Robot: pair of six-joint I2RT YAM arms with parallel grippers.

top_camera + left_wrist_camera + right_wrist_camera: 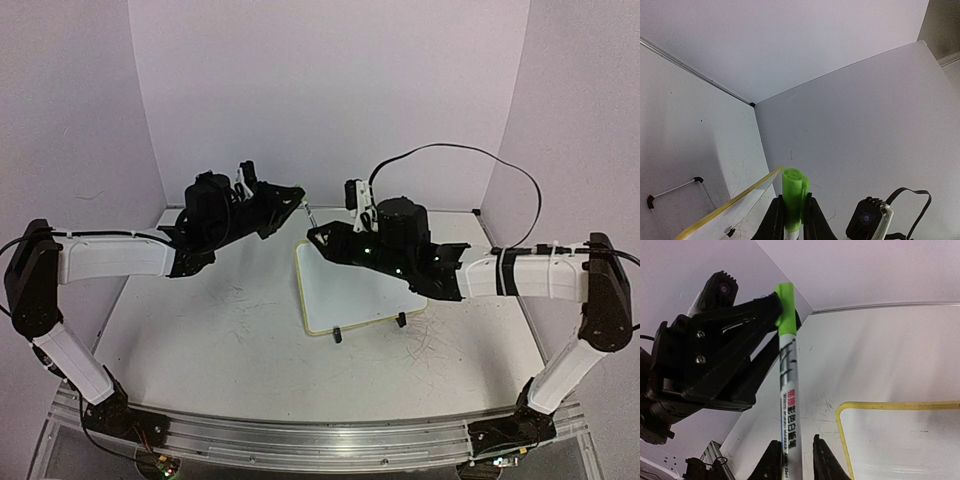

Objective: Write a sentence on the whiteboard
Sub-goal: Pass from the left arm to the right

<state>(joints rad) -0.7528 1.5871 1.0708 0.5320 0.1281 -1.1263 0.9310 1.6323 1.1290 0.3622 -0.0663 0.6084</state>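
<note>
The whiteboard [350,290], white with a pale yellow rim, stands tilted on two black clip feet at the table's middle. Its visible face is plain white and the sentence is out of view. Above the board's far left corner, my left gripper [295,200] [793,200] is shut on the green cap [794,192] of a marker [788,385]. My right gripper [318,235] [792,445] straddles the marker's white barrel. Its jaws stand narrow, one finger against the barrel and a thin gap at the other. The board's yellow corner [840,415] lies just right of those fingers.
White walls close the table at the back and both sides, meeting at a corner [753,104]. The scratched white tabletop [220,340] spreads round the board. A black cable [470,150] loops over the right arm. A metal rail [320,440] runs along the near edge.
</note>
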